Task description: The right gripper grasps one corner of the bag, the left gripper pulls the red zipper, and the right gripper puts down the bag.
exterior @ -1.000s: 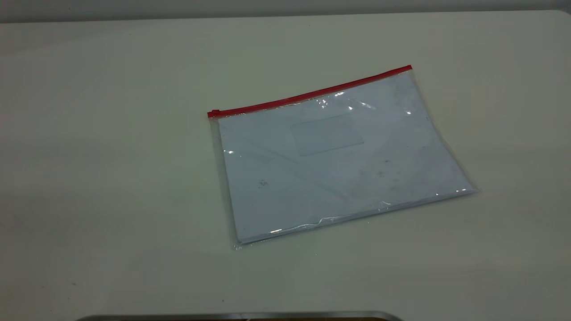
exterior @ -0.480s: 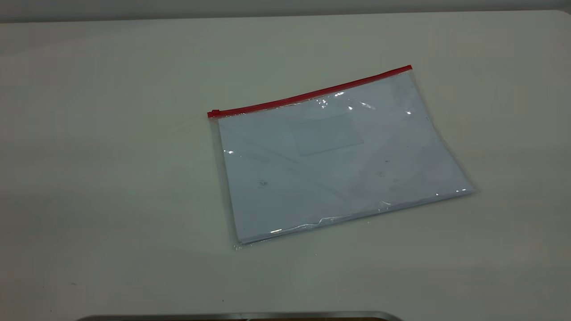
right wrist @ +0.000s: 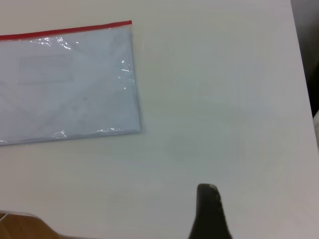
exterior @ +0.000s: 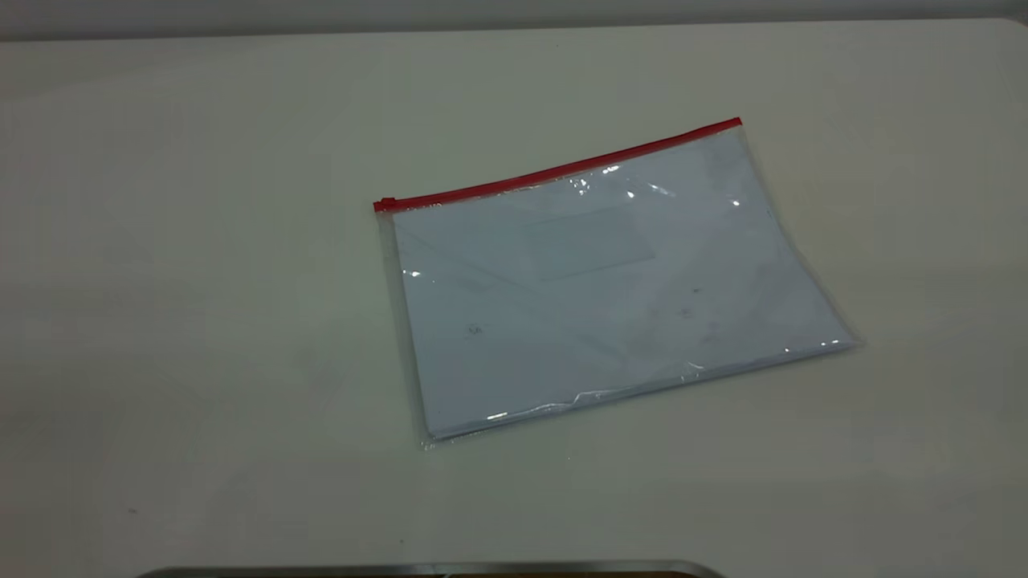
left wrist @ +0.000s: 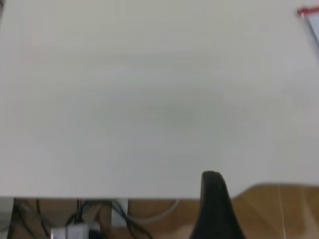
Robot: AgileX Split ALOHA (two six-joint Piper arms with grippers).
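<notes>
Right wrist view shows my right hand high over the bare desk, near its edge, well apart from the bag; only one finger shows, so I cannot tell whether it is open. To grasp well, I should come in flat at the corner of the bag where the red zipper ends. My left hand waits at the desk edge, grip likewise unclear.

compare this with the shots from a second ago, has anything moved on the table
Nothing visibly changed. The bag lies flat on the table in the same spot, its red zipper along the far edge, and neither gripper has entered the exterior view.
</notes>
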